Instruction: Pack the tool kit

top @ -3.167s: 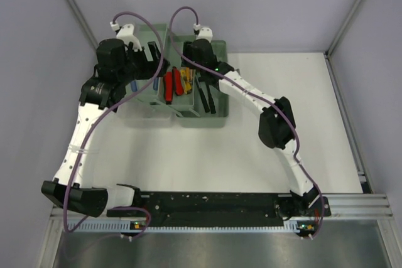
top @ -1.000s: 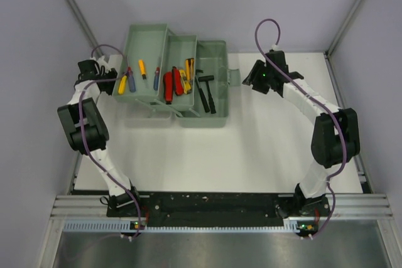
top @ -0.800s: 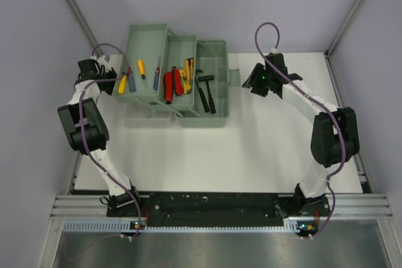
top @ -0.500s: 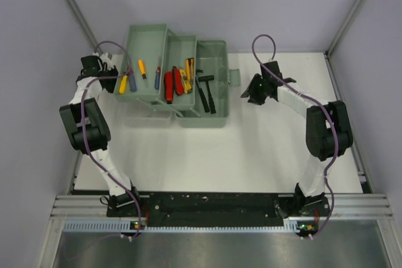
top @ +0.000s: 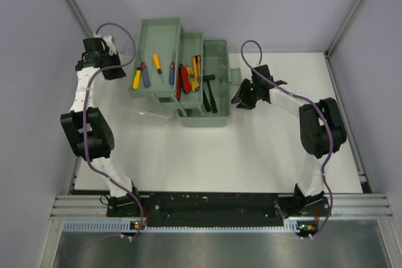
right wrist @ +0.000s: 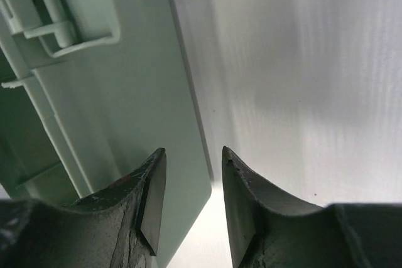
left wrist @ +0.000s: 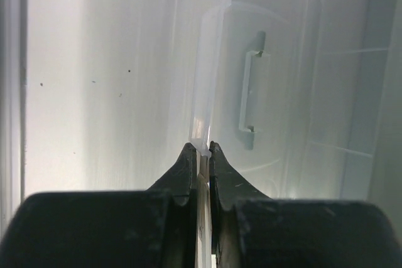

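left gripper [left wrist: 200, 150] clamped on faint translucent lid [left wrist: 201, 101] edge; right gripper [right wrist: 191, 155] apart at toolbox [right wrist: 119, 98] wall

I read no text, label, brand or number in any view. Toolbox [top: 213, 120]: plain green walls, no print I can make out. Lid [left wrist: 202, 92]: bare translucent plastic up close. Tools [top: 185, 80] in the trays: too small from overhead to show any markings.
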### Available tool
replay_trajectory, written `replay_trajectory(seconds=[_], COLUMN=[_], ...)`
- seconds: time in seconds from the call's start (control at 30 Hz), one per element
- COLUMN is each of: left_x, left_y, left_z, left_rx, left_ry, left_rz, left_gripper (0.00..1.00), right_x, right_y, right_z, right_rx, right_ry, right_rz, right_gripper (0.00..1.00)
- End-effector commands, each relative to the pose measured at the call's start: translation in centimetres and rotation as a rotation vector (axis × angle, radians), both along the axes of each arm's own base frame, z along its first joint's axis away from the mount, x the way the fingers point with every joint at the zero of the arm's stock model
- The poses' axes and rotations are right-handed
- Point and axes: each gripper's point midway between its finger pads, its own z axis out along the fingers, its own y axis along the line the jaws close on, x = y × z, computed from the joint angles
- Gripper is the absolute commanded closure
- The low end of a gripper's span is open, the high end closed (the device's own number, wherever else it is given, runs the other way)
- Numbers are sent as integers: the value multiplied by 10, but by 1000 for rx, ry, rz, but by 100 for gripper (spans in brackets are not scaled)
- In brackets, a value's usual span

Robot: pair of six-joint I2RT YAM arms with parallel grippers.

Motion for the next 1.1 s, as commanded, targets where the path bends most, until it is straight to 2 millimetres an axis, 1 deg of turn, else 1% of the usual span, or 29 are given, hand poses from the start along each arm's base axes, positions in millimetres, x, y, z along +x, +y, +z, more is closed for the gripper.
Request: replay_trajectory(seconds=[0.0, 0.13, 0.27, 0.37, 0.4, 0.43, 0.47, 0.53, 0.73, 0.8, 0.9, 0.97, 1.07], left_x=[11, 6, 0, -7, -9, -11, -13, -15, -19, -20, -21, -24, -27], left_y=[-26, -39, -58, -71, -71, -81, -83, -90, -110, -118, -127, -135, -140], left_z=[122, 144, 158, 168, 172, 175, 179, 183, 187, 185, 188, 192, 199], left_rx=[-22, 13, 105, 164, 187, 205, 222, 267, 351, 379, 419, 443, 462], left_ry=[-299, -340, -368, -385, -393, -401, -407, -417, -421, -415, -417, -425, -440], left_rz=[-37, -48, -61, -66, -57, -63, -46, -55, -33, -15, 21, 41, 57], left_gripper=[100, 100, 100, 100, 100, 100, 100, 100, 100, 100, 100, 100, 100], right_x=[3, 0, -3, -5, -6, -6, -7, -6, -9, -10, -10, -11, -12], right_y=[23, 31, 38, 41, 41, 43, 44, 46, 52, 58, 74, 87, 105], right_z=[32, 37, 40, 40, 39, 39, 38, 38, 32, 30, 30, 30, 31], right_rx=[63, 77, 93, 100, 99, 102, 102, 106, 123, 133, 176, 199, 222], right_ry=[-89, -96, -98, -95, -90, -89, -86, -84, -38, -26, -6, 10, 16], right_rz=[62, 83, 93, 97, 97, 97, 99, 95, 38, 24, 35, 61, 104], right_gripper=[60, 60, 60, 60, 60, 60, 60, 60, 61, 62, 64, 65, 66])
